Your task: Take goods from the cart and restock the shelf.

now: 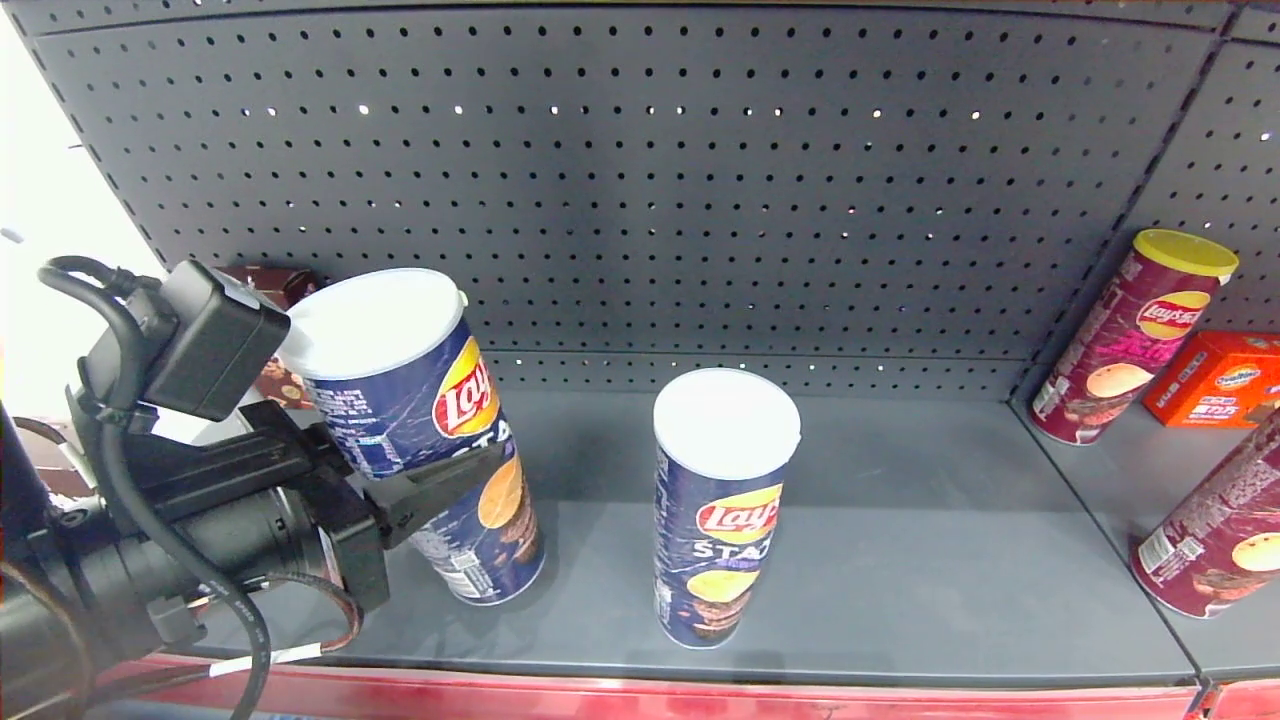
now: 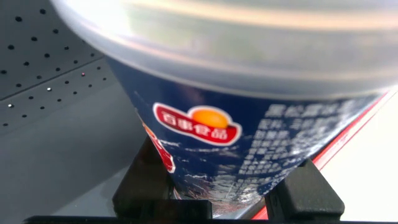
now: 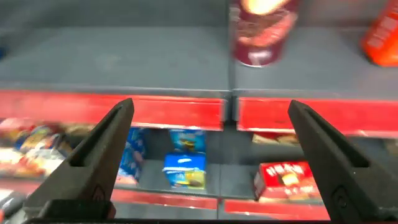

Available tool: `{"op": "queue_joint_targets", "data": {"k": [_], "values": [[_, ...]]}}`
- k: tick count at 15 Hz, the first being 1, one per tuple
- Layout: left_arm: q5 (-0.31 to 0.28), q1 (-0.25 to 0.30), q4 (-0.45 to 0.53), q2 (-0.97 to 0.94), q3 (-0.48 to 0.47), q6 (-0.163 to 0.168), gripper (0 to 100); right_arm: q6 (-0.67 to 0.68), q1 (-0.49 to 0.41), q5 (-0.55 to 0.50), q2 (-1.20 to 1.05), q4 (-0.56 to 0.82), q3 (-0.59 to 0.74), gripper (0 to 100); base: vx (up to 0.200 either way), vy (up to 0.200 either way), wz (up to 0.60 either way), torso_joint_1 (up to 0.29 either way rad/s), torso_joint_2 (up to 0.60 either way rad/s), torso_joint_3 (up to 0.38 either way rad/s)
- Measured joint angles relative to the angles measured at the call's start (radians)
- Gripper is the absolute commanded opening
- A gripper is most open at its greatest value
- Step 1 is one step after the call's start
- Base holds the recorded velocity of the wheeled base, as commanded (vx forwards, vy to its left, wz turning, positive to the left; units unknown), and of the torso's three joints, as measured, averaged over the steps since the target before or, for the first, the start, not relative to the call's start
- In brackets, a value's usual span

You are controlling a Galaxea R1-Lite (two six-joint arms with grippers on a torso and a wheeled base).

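Two blue chip cans with pale lids are at the left bay of the grey shelf (image 1: pixel 900 560). One of them, the held can (image 1: pixel 400 390), sits in the left pincer (image 1: pixel 448 472), which is clamped around its middle with one dark finger across the front. It leans, lid toward the robot's left and base low by the shelf floor; I cannot tell whether the base touches. The standing can (image 1: pixel 722 510) is upright on the shelf floor, well apart to the right of the held can and toward the front edge.

Behind the held can a brown box (image 1: pixel 275 290) rests against the perforated back panel (image 1: pixel 700 200). In the next bay to the right are a maroon can with a yellow lid (image 1: pixel 1130 340), an orange box (image 1: pixel 1215 380) beside it, and a second maroon can (image 1: pixel 1215 540) nearer the front.

At the right arm, the right pincer (image 3: pixel 211 109) is spread wide with nothing between its fingers, facing the red front rail (image 3: pixel 174 112); blue packets (image 3: pixel 183 168) and a red box (image 3: pixel 286 180) lie on a lower level beyond.
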Motion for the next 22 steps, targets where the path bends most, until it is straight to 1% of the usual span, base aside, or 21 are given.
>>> {"op": "queue_joint_targets", "data": {"k": [2,4,5,13,14,15,16,22], "values": [[0.0,0.001,0.0,-0.001,0.002,0.0,0,0.041,-0.027,0.006,0.016,-0.027,0.006,100,0.0,0.0,0.0,0.0,0.0,0.0],[0.0,0.007,0.001,-0.002,0.003,0.0,0,0.042,-0.034,0.09,0.023,-0.03,0.01,100,0.0,0.0,0.0,0.0,0.0,0.0],[0.0,0.009,0.001,-0.003,0.001,-0.001,0,0.04,-0.034,0.1,0.025,-0.029,0.011,100,0.0,0.0,0.0,0.0,0.0,0.0],[0.0,0.004,0.0,-0.01,0.006,-0.001,0,0.036,-0.038,0.096,0.03,-0.029,0.012,100,0.0,0.0,0.0,0.0,0.0,0.0],[0.0,0.004,0.0,-0.01,0.001,-0.001,0,0.003,-0.05,0.103,0.031,-0.022,0.012,100,0.0,0.0,0.0,0.0,0.0,0.0],[0.0,0.004,0.0,-0.011,-0.001,-0.001,0,-0.062,-0.057,0.151,0.031,0.011,0.013,100,0.0,0.0,0.0,0.0,0.0,0.0],[0.0,0.003,0.0,-0.011,-0.001,-0.001,0,-0.085,-0.055,0.183,0.031,0.029,0.013,100,0.0,0.0,0.0,0.0,0.0,0.0],[-0.001,-0.001,0.0,-0.012,-0.001,-0.001,0,-0.07,-0.034,0.18,0.032,0.028,0.012,100,0.0,0.0,0.0,0.0,0.0,0.0]]}}
